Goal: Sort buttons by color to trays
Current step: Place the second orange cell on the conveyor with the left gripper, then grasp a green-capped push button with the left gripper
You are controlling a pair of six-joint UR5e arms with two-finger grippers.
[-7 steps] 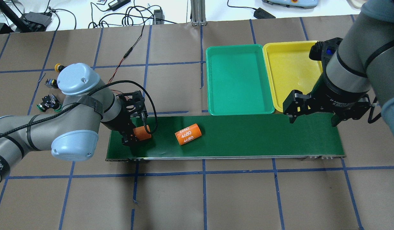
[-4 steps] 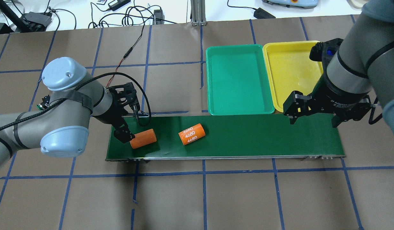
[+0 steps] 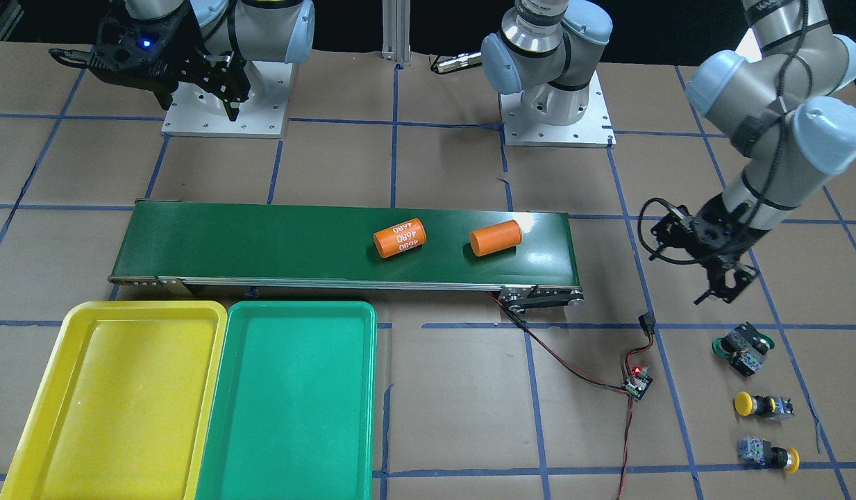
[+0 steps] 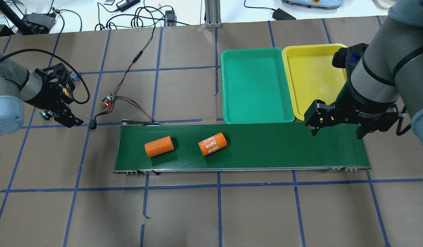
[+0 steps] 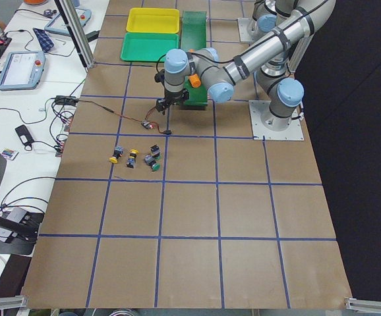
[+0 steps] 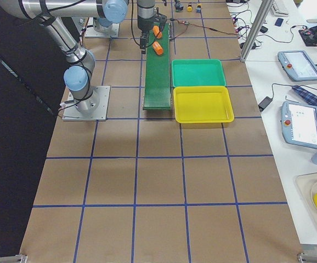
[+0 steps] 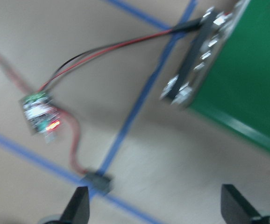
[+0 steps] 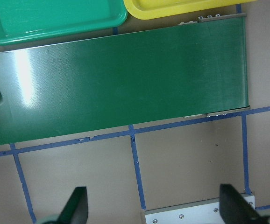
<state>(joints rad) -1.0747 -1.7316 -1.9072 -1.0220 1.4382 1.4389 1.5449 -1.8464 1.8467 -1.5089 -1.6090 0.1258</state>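
Four buttons lie on the brown table beyond the conveyor's left end. In the front-facing view two green-capped ones [image 3: 743, 344] sit together, with two yellow-capped ones [image 3: 754, 404] [image 3: 771, 455] past them. My left gripper [image 3: 723, 290] is open and empty, hanging just short of the green pair. Overhead, my left gripper [image 4: 62, 116] hides most of the buttons. The green tray [image 4: 256, 85] and yellow tray [image 4: 309, 72] lie side by side, both empty. My right gripper [image 4: 336, 132] is open and empty above the belt's right end.
The dark-green conveyor belt [image 4: 266, 147] carries a plain orange cylinder [image 4: 159, 146] and one marked 4680 [image 4: 212, 144]. A small circuit board with a red light [image 4: 107, 100] and its red and black wires lie between the belt and the buttons.
My left gripper let go of the plain orange cylinder on the belt and swung left off the belt to the buttons. Both cylinders have shifted right. The right arm stayed still.
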